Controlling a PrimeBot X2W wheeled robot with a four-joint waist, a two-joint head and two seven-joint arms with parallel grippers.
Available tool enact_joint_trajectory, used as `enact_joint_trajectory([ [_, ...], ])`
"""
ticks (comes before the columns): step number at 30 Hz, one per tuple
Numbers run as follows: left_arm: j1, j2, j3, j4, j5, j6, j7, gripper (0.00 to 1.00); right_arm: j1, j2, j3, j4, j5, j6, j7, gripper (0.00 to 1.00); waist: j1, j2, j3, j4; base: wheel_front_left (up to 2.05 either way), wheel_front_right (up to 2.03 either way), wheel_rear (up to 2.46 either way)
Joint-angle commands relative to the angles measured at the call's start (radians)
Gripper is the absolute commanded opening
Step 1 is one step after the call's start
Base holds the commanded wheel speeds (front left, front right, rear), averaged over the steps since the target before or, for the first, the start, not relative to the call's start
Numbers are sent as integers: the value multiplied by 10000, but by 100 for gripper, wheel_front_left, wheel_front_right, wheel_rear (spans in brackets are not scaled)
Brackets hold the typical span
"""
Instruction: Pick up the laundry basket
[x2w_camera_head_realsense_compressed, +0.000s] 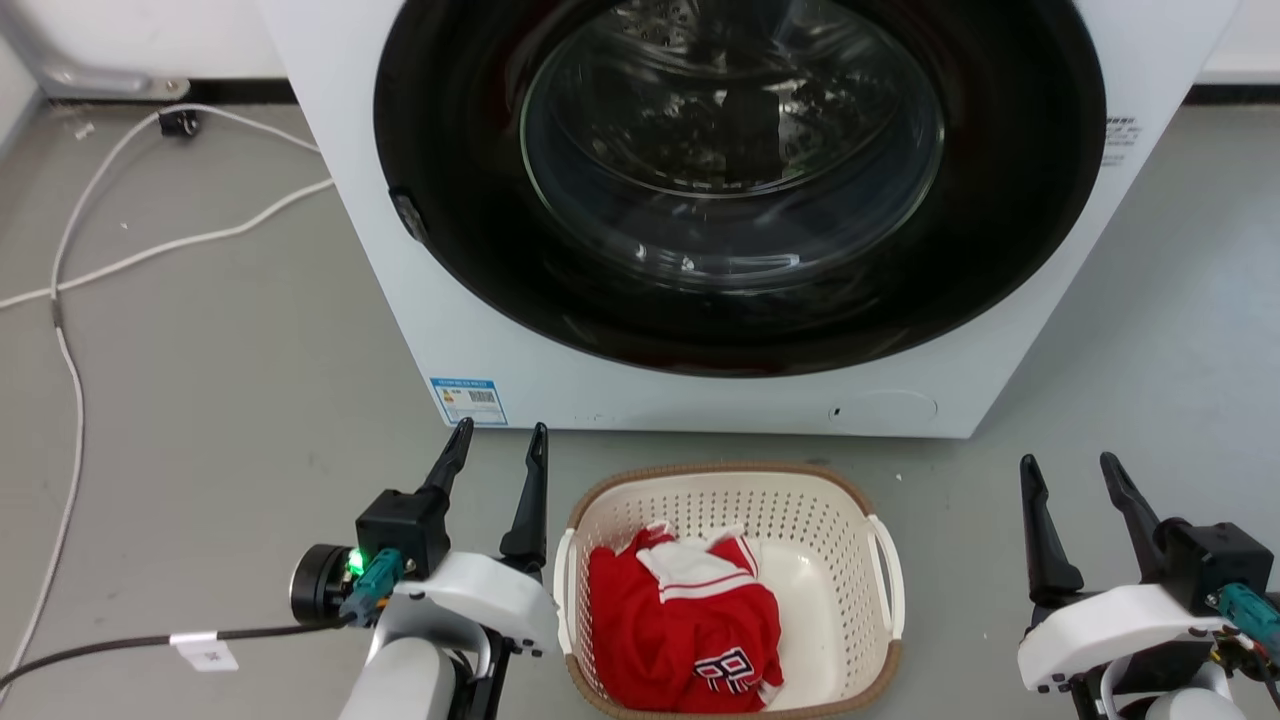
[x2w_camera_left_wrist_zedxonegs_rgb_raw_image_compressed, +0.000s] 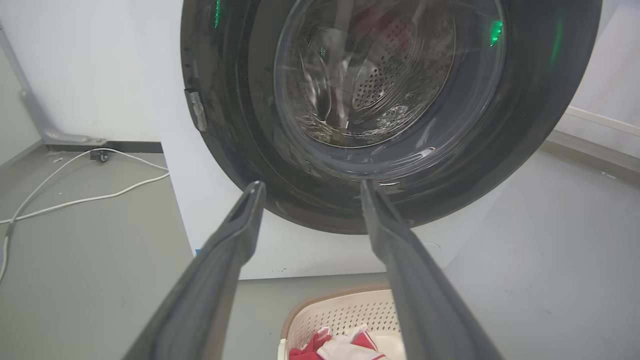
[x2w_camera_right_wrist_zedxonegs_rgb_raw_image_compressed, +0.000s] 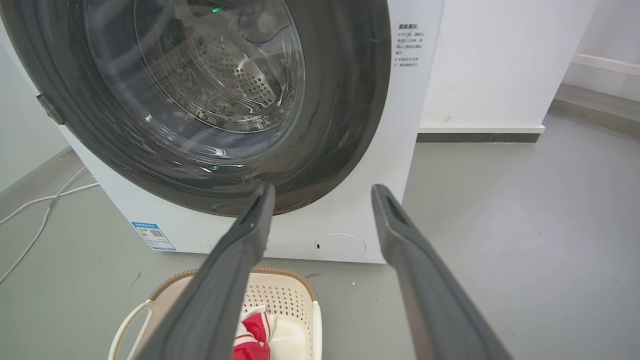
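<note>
Below, laundry basket (x2w_camera_head_realsense_compressed: 700, 500) on grey floor (x2w_camera_head_realsense_compressed: 220, 420).

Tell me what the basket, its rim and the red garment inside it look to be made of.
Basket: looks like moulded plastic, cream and smooth with a sheen; the walls carry even rows of small holes. Rim: brown with a woven look, probably plastic moulded to imitate wicker, though real weave can't be ruled out. Garment: soft cloth, red with white trim, lying crumpled in folds.

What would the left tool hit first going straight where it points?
The left tool would likely meet the white front-loading washing machine, near the lower rim of its round dark glass door; depth is unclear.
</note>
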Motion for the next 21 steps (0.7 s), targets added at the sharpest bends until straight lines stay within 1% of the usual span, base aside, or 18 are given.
enact_joint_trajectory([
  [1,-315,23,61,219,-28,-80,-27,100,-248,11,-69,148,-3,-3,-4,100,0,0,444,-78,0,0,0],
  [8,-1475,142,171,1457,-62,-392,-27,100,-1227,10,-309,1182,32,-3,-84,100,0,0,1754,-289,0,0,0],
  [17,-3337,432,218,3699,-389,-759,116,100,-3066,13,-214,3432,39,-3,-190,100,0,0,3669,-696,0,0,0],
  [19,-3697,467,183,4246,-499,-831,209,100,-3471,11,-86,3987,76,-3,-198,100,0,0,4007,-748,0,0,0],
  [20,-3697,467,183,4246,-499,-831,209,100,-3471,11,-86,3987,76,-3,-198,100,0,0,4007,-748,0,0,0],
  [21,-3862,486,170,4532,-565,-851,287,100,-3665,13,-2,4273,67,-3,-172,100,0,0,4178,-769,0,0,0],
])
